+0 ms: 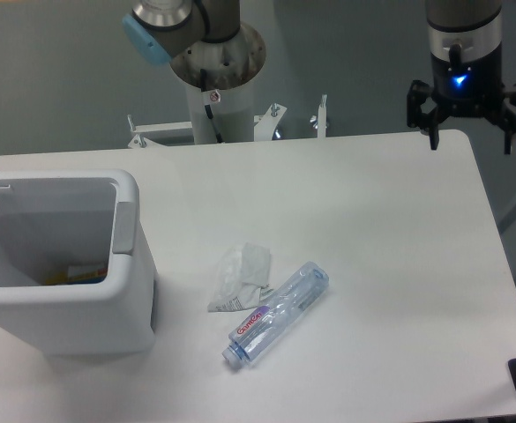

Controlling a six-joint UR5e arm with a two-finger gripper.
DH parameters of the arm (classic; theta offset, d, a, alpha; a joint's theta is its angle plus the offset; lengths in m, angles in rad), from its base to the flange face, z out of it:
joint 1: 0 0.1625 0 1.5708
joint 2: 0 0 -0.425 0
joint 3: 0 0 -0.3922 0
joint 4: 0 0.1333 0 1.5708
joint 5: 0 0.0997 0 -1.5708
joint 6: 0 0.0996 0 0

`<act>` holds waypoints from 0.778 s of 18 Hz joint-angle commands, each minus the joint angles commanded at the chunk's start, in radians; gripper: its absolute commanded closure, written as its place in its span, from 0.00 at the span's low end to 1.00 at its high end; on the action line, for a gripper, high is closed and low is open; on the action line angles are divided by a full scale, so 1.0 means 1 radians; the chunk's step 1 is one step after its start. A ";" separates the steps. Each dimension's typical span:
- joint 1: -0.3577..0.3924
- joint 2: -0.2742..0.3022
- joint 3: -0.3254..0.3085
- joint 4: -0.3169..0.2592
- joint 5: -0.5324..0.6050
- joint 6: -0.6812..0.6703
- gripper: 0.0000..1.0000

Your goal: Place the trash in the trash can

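My gripper (469, 132) hangs up high over the far right corner of the table (390, 229), with its two fingers spread wide apart and nothing between them. So I think I am at the very start: none of the trash on the table has been picked up yet. The wrapper (240, 278) lies crumpled near the middle of the table, and the bottle (277, 313) lies on its side just beside it, touching or almost touching, with its cap end pointing away from me. The trash can (121, 304) stands on the left, open at the top, with something small and colored already at the bottom. Next I would need to bring my gripper a long way over, down to one piece, and close on it.
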State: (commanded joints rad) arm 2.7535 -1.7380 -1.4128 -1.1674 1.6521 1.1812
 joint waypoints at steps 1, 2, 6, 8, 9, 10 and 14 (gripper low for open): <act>0.002 0.000 0.000 0.000 -0.012 0.000 0.00; 0.008 0.000 0.000 0.000 -0.021 0.000 0.00; 0.014 0.000 -0.002 0.002 -0.035 -0.011 0.00; 0.011 0.002 -0.002 0.003 -0.037 -0.012 0.00; 0.009 0.002 -0.002 0.003 -0.046 -0.012 0.00; 0.009 0.000 -0.002 0.003 -0.057 -0.012 0.00; 0.011 -0.002 -0.029 0.003 -0.077 -0.012 0.00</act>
State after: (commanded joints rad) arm 2.7642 -1.7395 -1.4418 -1.1643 1.5755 1.1689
